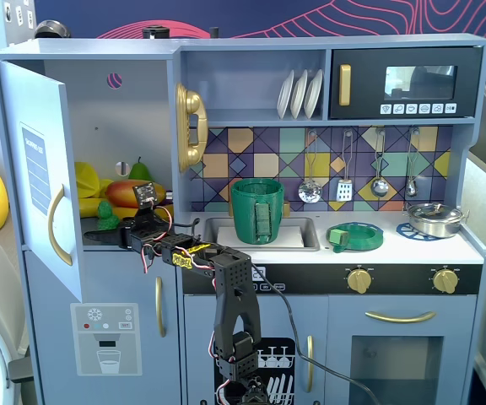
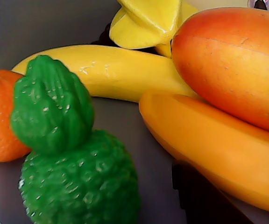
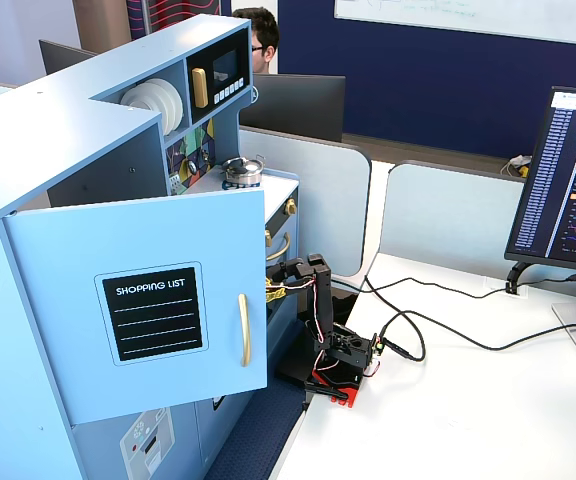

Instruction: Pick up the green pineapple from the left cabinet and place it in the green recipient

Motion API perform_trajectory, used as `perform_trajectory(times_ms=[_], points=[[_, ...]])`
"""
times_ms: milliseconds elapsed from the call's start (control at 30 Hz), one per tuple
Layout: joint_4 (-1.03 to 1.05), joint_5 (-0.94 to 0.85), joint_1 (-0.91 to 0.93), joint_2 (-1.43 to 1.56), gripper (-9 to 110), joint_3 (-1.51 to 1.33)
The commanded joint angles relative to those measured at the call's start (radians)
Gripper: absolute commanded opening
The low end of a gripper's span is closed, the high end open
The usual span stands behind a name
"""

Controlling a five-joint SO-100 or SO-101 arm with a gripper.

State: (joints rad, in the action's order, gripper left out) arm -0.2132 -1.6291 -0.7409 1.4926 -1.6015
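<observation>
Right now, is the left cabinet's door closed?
No, in a fixed view the left cabinet door is swung open, showing fruit inside.

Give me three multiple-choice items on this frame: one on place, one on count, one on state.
1. Where is the small bright green plastic toy pineapple?
A. in the sink
B. in the tall blue-grey left cabinet
C. in the black microwave

2. How many white plates stand on the shelf?
A. one
B. three
C. five

3. The cabinet's hinged door is:
A. open
B. shut
C. removed

Answers: 1 B, it lies among toy fruit on the cabinet shelf; 2 B, three stand side by side; 3 A, it is swung outward in both fixed views.
</observation>
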Motion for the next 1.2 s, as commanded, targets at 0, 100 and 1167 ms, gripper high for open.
perform_trajectory(times_ms=[0, 100, 1167], points=[[0.02, 0.02, -0.015, -0.023, 50, 0.129], [0.031, 0.025, -0.015, -0.06, 48, 0.178], [0.588, -0.249, 0.011, 1.083, 0, -0.443]])
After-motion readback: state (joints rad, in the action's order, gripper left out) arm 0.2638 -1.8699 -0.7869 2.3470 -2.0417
